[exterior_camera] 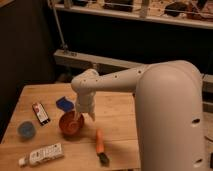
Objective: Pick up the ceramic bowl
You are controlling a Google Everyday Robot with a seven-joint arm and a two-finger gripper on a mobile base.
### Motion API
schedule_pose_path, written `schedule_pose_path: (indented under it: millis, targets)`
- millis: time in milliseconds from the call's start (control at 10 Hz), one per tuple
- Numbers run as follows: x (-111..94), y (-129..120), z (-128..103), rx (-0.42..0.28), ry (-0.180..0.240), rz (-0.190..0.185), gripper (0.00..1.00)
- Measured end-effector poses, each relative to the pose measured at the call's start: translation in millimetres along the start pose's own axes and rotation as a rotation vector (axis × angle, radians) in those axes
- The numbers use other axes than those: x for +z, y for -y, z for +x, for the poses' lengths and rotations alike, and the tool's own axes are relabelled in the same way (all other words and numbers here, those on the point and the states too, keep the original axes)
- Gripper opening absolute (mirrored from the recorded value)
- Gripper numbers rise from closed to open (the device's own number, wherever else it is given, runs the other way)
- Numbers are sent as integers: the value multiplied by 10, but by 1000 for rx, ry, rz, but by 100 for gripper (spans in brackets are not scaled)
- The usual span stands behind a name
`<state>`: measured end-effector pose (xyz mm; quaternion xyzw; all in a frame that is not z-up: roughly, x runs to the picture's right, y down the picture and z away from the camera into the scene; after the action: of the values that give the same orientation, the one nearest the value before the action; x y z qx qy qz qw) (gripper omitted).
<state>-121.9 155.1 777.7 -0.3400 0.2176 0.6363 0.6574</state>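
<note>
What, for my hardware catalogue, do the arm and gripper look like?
The arm is a thick, smooth white shell with rounded joints and a row of small dark dots; no cables show. The pale gripper, at the glossy orange-red ceramic bowl, is plain.
</note>
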Motion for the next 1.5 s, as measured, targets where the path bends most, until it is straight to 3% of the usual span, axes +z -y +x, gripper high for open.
schedule_pose_path:
  millis: [700,1300,1500]
  targets:
    - [246,-102,21,-57,-44,64,65]
    - [356,-146,-35,-67,-60,46,4]
    - [314,-152,-44,-71,-56,49,0]
